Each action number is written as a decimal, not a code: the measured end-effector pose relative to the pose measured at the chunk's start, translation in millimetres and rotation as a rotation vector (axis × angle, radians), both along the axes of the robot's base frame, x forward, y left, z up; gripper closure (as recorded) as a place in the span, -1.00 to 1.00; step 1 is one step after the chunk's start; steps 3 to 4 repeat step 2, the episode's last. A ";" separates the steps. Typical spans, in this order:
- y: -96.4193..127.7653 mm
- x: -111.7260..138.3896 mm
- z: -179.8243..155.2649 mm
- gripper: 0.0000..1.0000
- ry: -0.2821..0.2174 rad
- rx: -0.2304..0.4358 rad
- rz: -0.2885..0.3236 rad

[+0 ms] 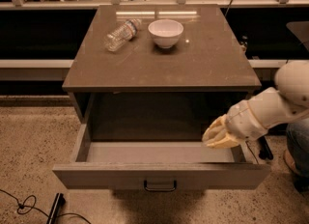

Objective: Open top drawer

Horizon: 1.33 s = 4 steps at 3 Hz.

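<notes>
Grey-taupe flat-fronted top drawer (111,175), small black pull handle (160,186) at centre, stands pulled well out, its front below and left of the fingers (223,138), which look pinched narrow and empty where the cream arm's tan gripper (206,139) hangs just inside its right wall, below the brown desk (203,63).

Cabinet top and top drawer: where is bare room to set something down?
The cabinet top is bare from bottle and bowl to its front edge, and right of the bowl. The top drawer floor is bare left and centre; the gripper crowds its right end.
</notes>
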<state>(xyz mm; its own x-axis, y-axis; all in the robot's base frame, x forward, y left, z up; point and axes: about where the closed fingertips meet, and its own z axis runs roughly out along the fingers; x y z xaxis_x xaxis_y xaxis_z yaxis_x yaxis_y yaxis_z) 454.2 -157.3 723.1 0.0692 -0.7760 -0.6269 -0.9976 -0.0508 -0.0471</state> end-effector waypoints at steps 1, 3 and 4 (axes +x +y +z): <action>-17.3 6.8 40.1 1.00 -0.087 0.059 -0.056; -34.2 0.8 70.1 0.62 -0.152 0.114 -0.107; -34.2 0.8 70.1 0.62 -0.152 0.114 -0.107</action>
